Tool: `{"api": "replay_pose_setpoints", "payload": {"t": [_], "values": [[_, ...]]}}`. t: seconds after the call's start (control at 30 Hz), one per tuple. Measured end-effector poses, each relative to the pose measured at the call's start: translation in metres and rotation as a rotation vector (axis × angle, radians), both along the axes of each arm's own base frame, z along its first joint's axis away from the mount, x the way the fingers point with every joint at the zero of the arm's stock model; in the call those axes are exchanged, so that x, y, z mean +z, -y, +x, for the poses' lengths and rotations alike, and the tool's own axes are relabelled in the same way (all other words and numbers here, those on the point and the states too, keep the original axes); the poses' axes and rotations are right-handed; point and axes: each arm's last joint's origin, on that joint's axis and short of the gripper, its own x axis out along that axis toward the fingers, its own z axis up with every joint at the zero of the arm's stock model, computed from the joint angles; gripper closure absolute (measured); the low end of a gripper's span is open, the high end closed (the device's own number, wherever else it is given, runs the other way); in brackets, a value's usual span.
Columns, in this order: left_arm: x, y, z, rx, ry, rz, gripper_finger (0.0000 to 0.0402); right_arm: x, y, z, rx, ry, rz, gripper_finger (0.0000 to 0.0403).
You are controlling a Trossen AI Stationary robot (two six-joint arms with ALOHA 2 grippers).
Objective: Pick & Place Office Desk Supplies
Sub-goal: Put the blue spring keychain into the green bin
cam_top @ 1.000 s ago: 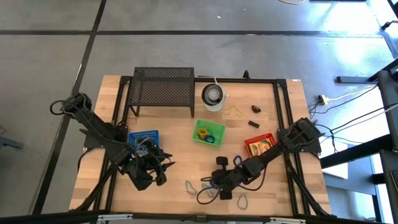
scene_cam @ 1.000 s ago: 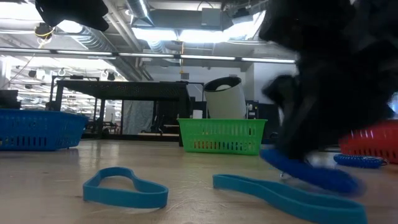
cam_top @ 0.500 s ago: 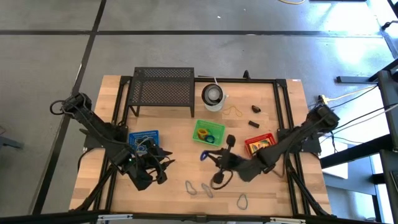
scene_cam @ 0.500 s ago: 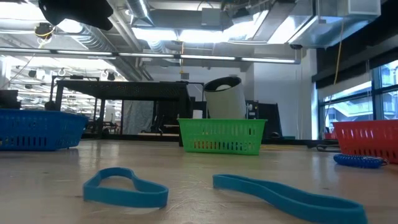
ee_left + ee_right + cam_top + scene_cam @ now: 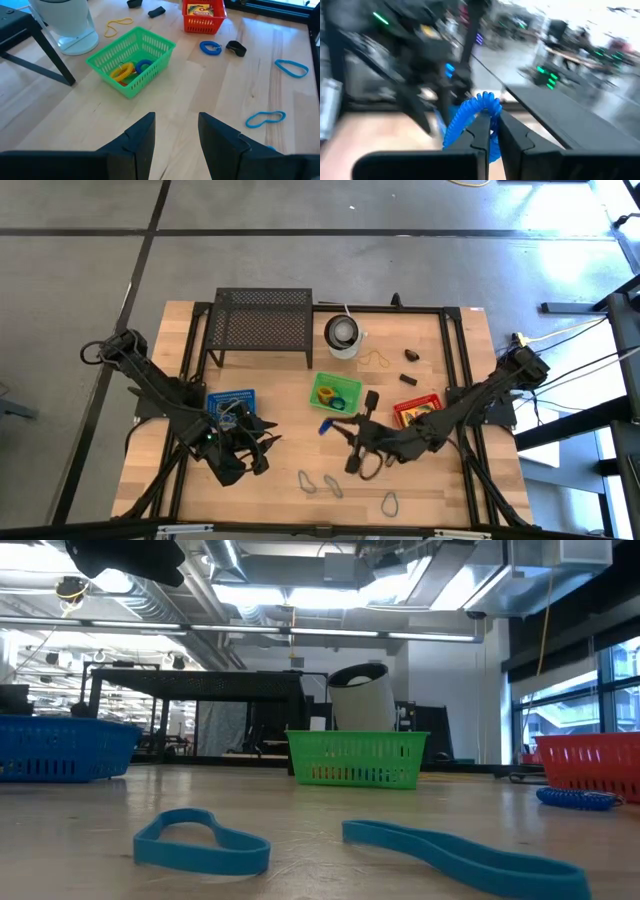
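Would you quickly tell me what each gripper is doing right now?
Left gripper: open, holding nothing.
Right gripper: closed on a blue coiled loop.

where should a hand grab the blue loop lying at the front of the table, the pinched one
Take the pinched blue loop at its narrow waist, coming straight down from above. It lies flat on the wooden table with its thin band standing on edge, and at the waist the two sides run close together, so one finger either side should catch both. No other item touches it.
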Motion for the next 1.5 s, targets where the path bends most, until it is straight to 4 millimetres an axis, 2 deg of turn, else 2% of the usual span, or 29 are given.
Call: {"api": "replay_pose_setpoints", "payload": {"t": [0.1, 0.3, 0.4, 0.5, 0.73, 1.0, 1.1, 1.4, 1.5], "values": [[0.0, 0.0, 0.0, 0.0, 0.0, 0.0, 0.0258, -0.013, 0.015, 0.005, -0.081, -0.085, 0.025, 0.0378], [0.0, 0.0, 0.0, 0.007, 0.008, 0.007, 0.0258, -0.049, 0.063, 0.018, -0.316, -0.248, 0.147, 0.0378], [0.001, -0.001, 0.0, 0.017, 0.017, 0.018, 0.0258, -0.064, 0.082, 0.025, -0.374, -0.293, 0.222, 0.0378], [0.001, -0.001, 0.0, 0.016, 0.017, 0.018, 0.0258, -0.082, 0.091, 0.034, -0.369, -0.353, 0.254, 0.0378], [0.001, -0.001, 0.0, 0.007, 0.011, 0.033, 0.0258, -0.119, 0.095, 0.043, -0.445, -0.429, 0.184, 0.0378], [0.001, -0.001, 0.0, 0.007, 0.011, 0.033, 0.0258, -0.124, 0.094, 0.044, -0.405, -0.459, 0.219, 0.0377], [0.001, -0.001, 0.0, 0.007, 0.011, 0.033, 0.0258, -0.125, 0.095, 0.045, -0.382, -0.467, 0.272, 0.0364], [0.001, -0.001, 0.0, 0.007, 0.01, 0.032, 0.0258, -0.127, 0.096, 0.046, -0.327, -0.502, 0.327, 0.0264], [0.001, -0.001, 0.0, 0.004, 0.009, 0.036, 0.0258, -0.119, 0.097, 0.045, -0.318, -0.491, 0.326, 0.0234]]}}
